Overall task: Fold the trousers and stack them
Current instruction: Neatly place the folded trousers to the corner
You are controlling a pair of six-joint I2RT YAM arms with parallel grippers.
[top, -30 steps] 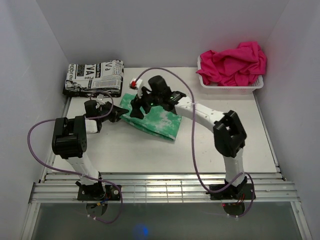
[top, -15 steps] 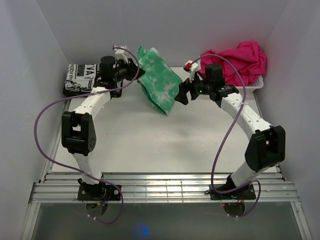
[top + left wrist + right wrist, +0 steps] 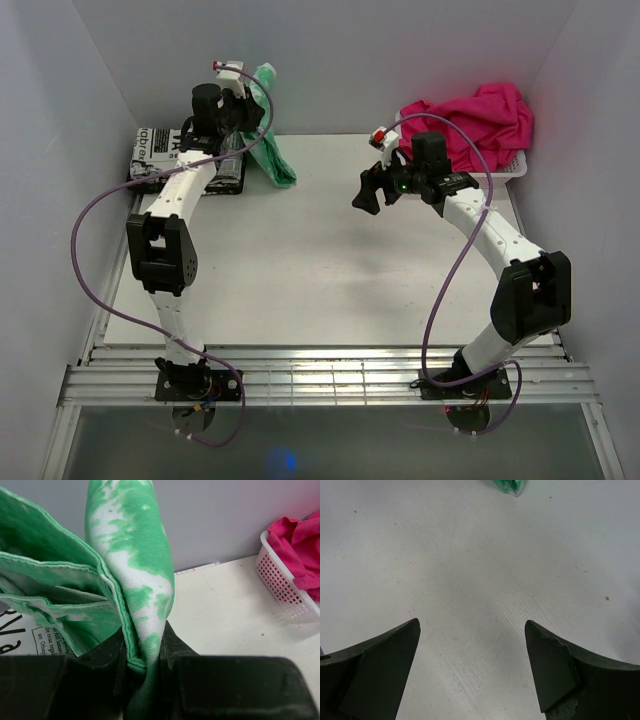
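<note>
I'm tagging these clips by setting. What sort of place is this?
Probably a robot lab's cloth-folding test cell: bare white walls enclose a table, with a folded newsprint cloth and a basket of pink cloth.

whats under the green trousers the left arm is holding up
A corner of the newsprint cloth and bare table show beneath the trousers, pinched in the left gripper; the trousers cover the rest.

The folded newsprint cloth (image 3: 30,632) carries large black letters, seemingly "VA", cut off at the left wrist view's edge. The lines of small type beside them are too fine to read.
</note>
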